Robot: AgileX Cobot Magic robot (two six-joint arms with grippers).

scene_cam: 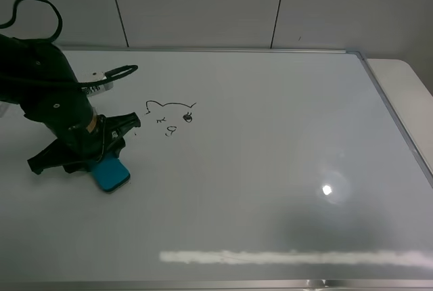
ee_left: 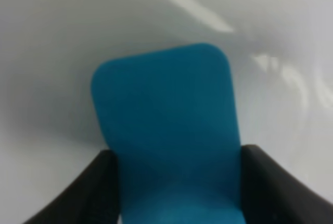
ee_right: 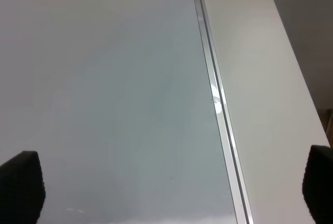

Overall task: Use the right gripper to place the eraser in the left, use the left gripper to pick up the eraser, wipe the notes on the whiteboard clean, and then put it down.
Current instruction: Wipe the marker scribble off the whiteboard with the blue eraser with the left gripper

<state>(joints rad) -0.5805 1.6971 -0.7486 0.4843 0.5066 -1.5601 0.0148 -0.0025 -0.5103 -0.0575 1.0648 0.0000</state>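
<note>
The left hand (scene_cam: 100, 158), black and 2-fingered on its bulky black arm, is pinching the small teal rounded block of an eraser (scene_cam: 112, 174) by its sides; the eraser sits low at the left of the large glossy white whiteboard with the thin silver frame (scene_cam: 270, 169), apparently resting on the surface. The thin black marker notes (scene_cam: 170, 116), a cat-like face with a few stray specks, lie near it, up and to the right, untouched.

From where I stand the worry is the grip. The wrist view shows the fingers clamping only the near end, with most of the block sticking out past them; pressed down and dragged, the eraser could pivot between the 2 fingers or squeeze out, since the board is slick. If it tilts onto an edge, it would smear the ink or skip over it. Too light a press would leave the fine lines and dots behind; too hard might stall the stroke.

The right hand (ee_right: 171, 187) hangs spread wide and empty over the board's right frame beside the white table (scene_cam: 399, 81), well clear of the wiping path.
</note>
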